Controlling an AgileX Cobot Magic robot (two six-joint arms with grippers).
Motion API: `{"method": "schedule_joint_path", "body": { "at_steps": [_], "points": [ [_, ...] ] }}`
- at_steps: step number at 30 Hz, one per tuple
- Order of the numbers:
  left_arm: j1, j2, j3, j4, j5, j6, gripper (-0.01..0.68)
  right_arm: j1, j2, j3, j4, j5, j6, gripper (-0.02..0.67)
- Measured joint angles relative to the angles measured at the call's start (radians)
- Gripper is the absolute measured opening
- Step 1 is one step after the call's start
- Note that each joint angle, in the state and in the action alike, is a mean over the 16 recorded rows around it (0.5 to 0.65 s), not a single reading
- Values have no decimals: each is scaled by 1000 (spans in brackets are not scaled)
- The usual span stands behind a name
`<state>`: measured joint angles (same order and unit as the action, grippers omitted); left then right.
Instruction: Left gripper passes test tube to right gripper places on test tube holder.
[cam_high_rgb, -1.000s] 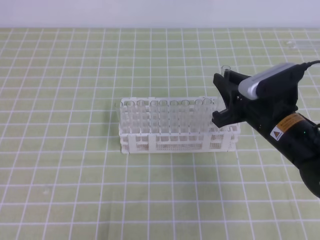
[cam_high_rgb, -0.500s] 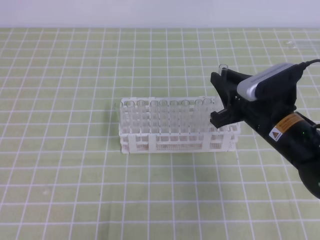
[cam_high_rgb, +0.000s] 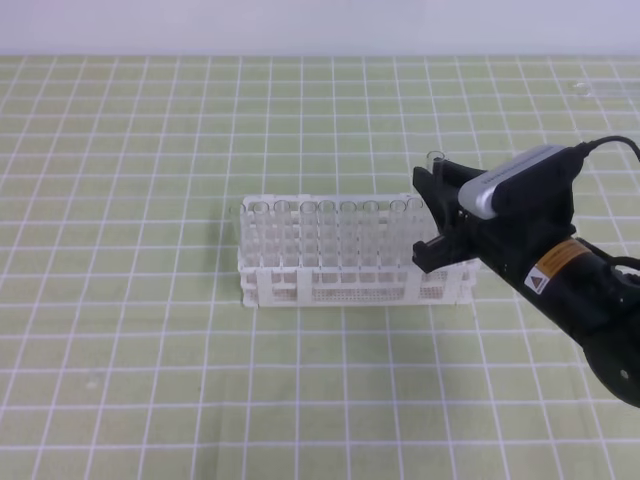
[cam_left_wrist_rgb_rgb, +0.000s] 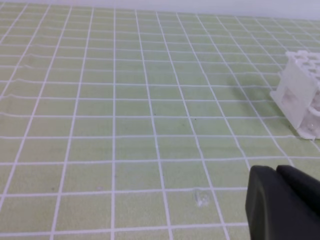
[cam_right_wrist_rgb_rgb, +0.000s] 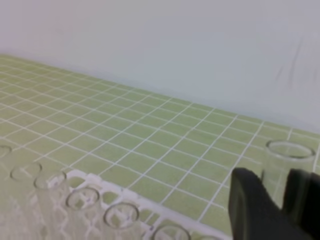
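My right gripper (cam_high_rgb: 432, 215) is shut on the test tube (cam_high_rgb: 434, 160), which it holds upright over the right end of the test tube holder (cam_high_rgb: 300, 285). The tube's open rim sticks up above the black fingers. In the right wrist view the test tube (cam_right_wrist_rgb_rgb: 289, 160) stands between the two dark fingers (cam_right_wrist_rgb_rgb: 250, 200), with the holder's (cam_right_wrist_rgb_rgb: 82, 180) holes and several clear tubes below to the left. The left gripper (cam_left_wrist_rgb_rgb: 278, 176) shows only in its own wrist view, at the bottom right, shut and empty, low over the mat. The holder (cam_left_wrist_rgb_rgb: 300, 95) lies far off at that view's right edge.
A green mat with a white grid (cam_high_rgb: 150, 350) covers the table. Several clear tubes (cam_high_rgb: 320, 225) stand in the holder's rows. A pale wall (cam_right_wrist_rgb_rgb: 150, 40) rises behind the mat. A small clear object (cam_high_rgb: 600, 88) lies at the far right edge.
My right gripper has moved a little left and down with the test tube, closer to the holder's right end. Nothing else has shifted.
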<state>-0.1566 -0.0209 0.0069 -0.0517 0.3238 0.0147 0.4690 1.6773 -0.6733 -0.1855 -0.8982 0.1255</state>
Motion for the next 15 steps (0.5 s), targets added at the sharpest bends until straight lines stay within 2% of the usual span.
{"method": "schedule_joint_path", "body": {
  "at_steps": [8,15],
  "points": [
    [0,-3,1,2,-3,0,-2,0,11,0,-4,0,0,125],
    [0,-1,1,2,-2,0,-2,-1,11,0,-3,9,0,225]
  ]
}}
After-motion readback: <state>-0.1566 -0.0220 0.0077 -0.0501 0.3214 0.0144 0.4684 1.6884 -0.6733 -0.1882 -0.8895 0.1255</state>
